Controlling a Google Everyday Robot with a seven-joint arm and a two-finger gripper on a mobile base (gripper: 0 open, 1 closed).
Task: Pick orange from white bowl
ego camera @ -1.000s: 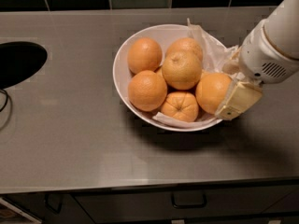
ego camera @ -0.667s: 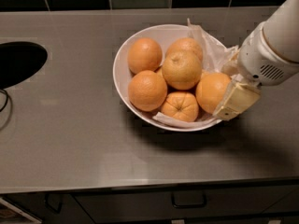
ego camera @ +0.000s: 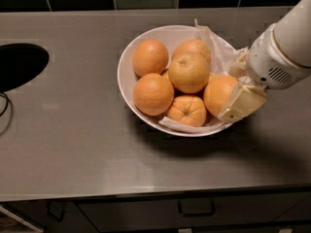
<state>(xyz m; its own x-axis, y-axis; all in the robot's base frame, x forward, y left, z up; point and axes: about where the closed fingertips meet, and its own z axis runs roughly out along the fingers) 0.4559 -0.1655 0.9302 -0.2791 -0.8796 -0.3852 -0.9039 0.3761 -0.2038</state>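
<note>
at the right edge of the white bowl [ego camera: 125,68]: the orange [ego camera: 219,93] with the gripper [ego camera: 239,106] against it.
the orange lies inside the bowl by its right rim. it is smooth, evenly deep orange and round, with no clear long axis and no stem end showing, so its heading cannot be told. the gripper's cream part touches its right side, over the bowl's rim; the gripper is apart, not clamped on the fruit.

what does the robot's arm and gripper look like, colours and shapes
The arm is a thick, glossy white cylinder with a thin tan ring around it and a small slotted vent near its end. The gripper, at the right rim of the white bowl, is a pale cream, flat, wedge-like piece. No cables show.
</note>
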